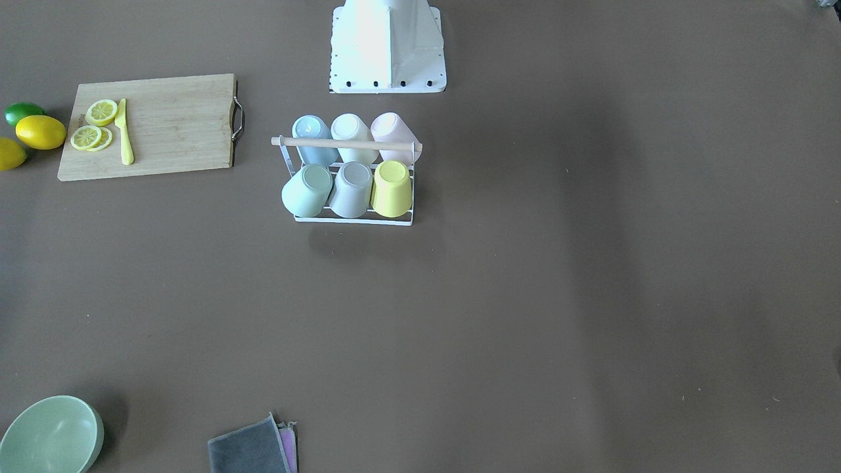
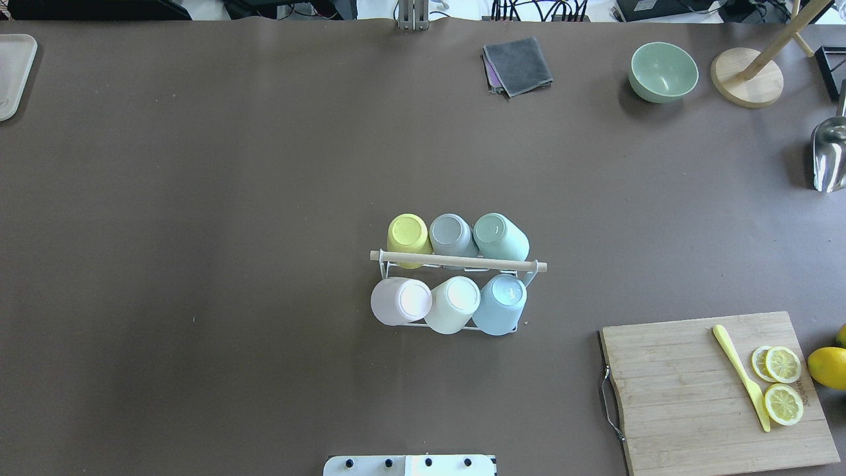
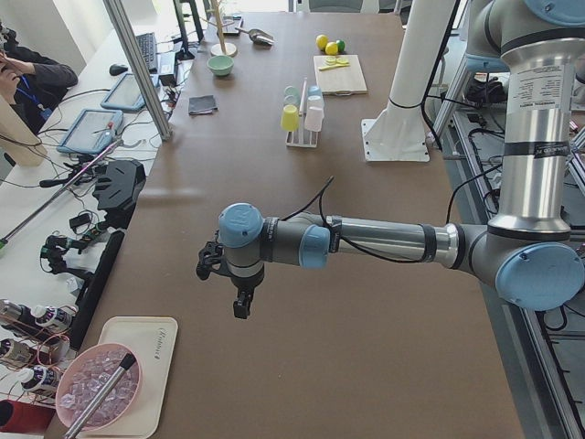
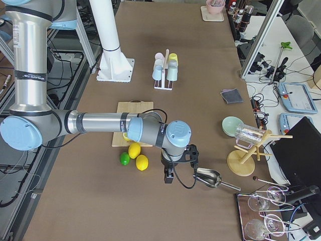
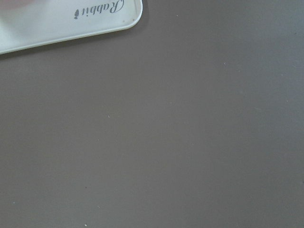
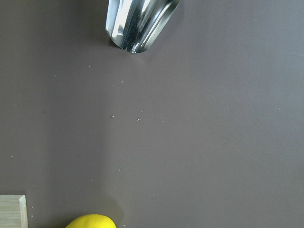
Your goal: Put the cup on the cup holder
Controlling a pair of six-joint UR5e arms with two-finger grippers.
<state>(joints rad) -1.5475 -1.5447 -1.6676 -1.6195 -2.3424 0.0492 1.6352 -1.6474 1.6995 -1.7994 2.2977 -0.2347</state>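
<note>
The rack stands at the centre of the tabletop. Six cups sit inverted on it, three in the 12 o'clock row and three in the 6 o'clock row. No free prong shows and no loose cup lies about, so placing is judged complete.

The left hand hangs over the 9 o'clock end, near a tray. The right hand hangs over the 3 o'clock end, near a scoop. Whether either is spread or pressed together cannot be told (only side views show them).

Procedure: hold both hands well apart from the rack. Verify each cup is seated down its prong. The pink cup and mint cup tilt outward, so inspect these first.
</note>
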